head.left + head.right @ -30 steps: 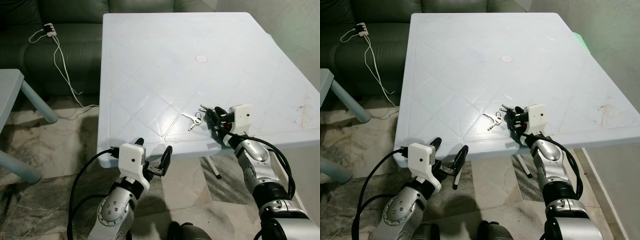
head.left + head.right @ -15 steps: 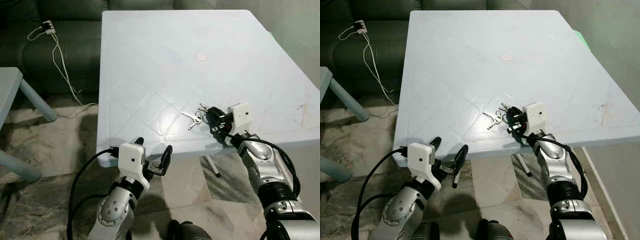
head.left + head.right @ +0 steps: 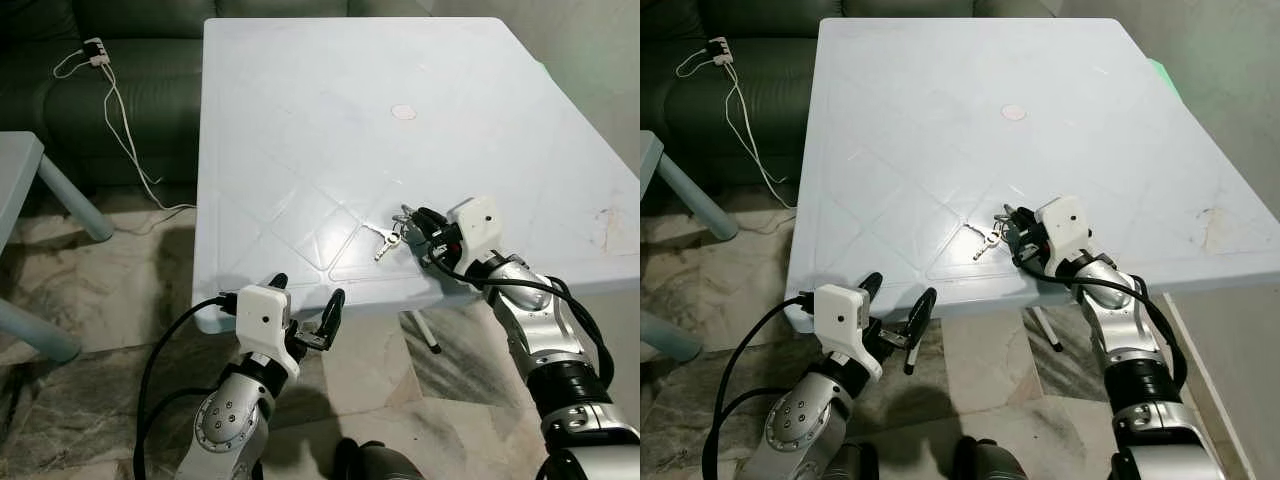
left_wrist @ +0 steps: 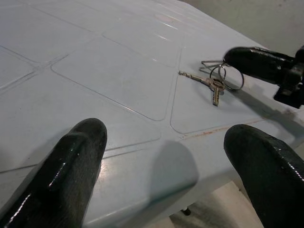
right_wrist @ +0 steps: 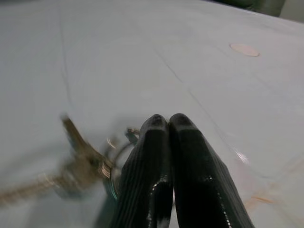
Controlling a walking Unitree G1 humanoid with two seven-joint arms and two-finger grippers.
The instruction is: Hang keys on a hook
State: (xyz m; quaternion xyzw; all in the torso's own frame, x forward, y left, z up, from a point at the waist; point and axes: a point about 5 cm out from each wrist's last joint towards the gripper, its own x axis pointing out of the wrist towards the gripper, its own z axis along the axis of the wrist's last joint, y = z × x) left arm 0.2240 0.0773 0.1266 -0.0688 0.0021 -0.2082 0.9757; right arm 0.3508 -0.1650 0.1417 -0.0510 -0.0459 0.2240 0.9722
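Pick-up step. The keys (image 3: 387, 238) lie on the surface (image 3: 300, 130) near its front edge. Your right gripper (image 5: 164, 124) rests at the keys' ring, fingers pressed together; the left gripper (image 4: 166, 156) waits below the keys, fingers spread. Next, lift the keys by the ring.

No readable text, label, brand, number or sign found anywhere: none on the pale blue plastic table (image 3: 300, 120), none on the small silver keys (image 3: 385, 240), none on the white camera housings of the arms.
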